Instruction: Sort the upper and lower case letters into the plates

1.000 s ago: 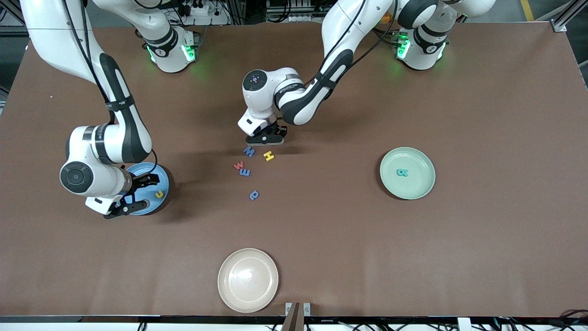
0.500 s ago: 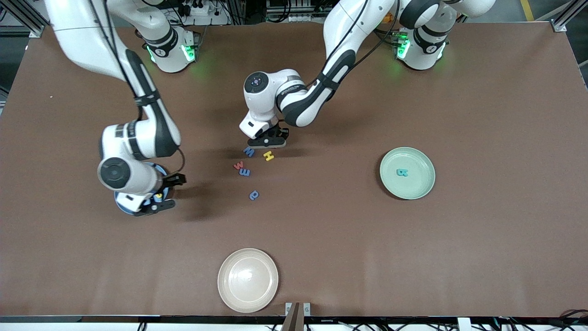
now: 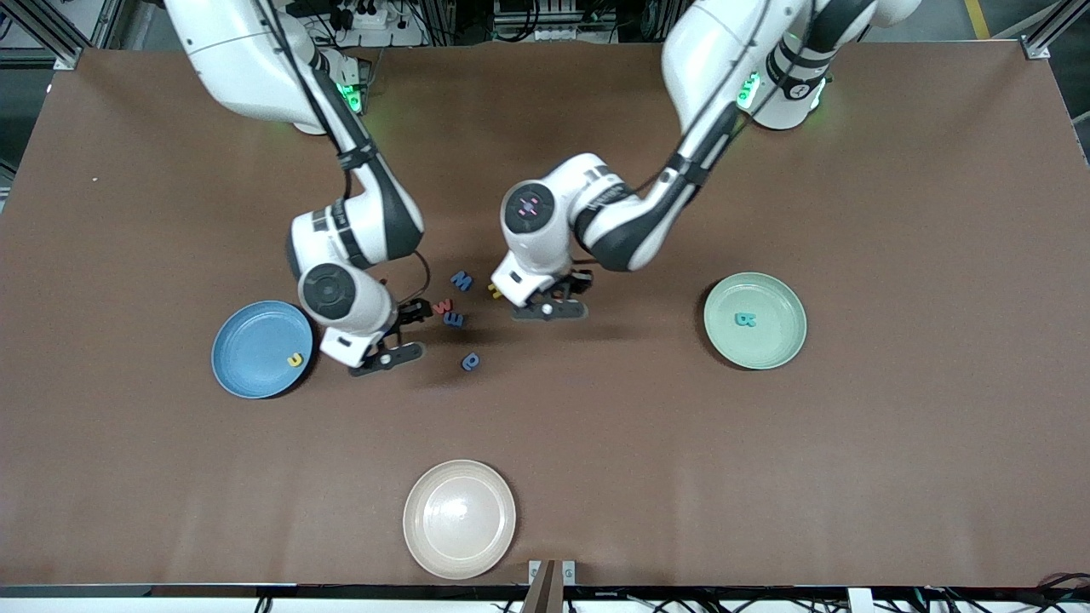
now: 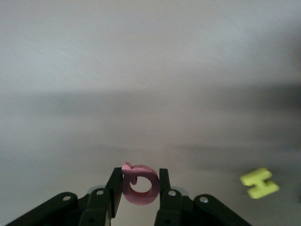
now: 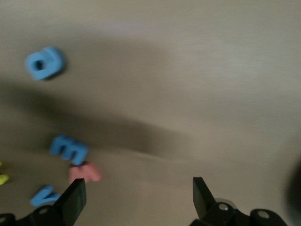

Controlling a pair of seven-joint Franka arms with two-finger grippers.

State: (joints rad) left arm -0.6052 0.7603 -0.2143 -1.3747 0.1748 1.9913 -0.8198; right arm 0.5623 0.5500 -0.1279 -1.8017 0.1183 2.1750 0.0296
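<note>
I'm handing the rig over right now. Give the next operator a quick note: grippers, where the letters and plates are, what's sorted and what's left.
Left gripper: shut on a pink letter, over the table near the yellow H.
Right gripper: open, empty, over the table between the blue plate and the loose letters.
Done: yellow letter in the blue plate, teal letter in the green plate.
Left: the held letter, the H, three blue letters and a red one.

light: even, bright, from overhead | shadows: soft dark patches on the bench (image 3: 766,477) beneath both arms | glare: mild sheen on the cream plate (image 3: 460,519) | blur: both wrist views smeared, letters soft-edged | front view: sharp
</note>
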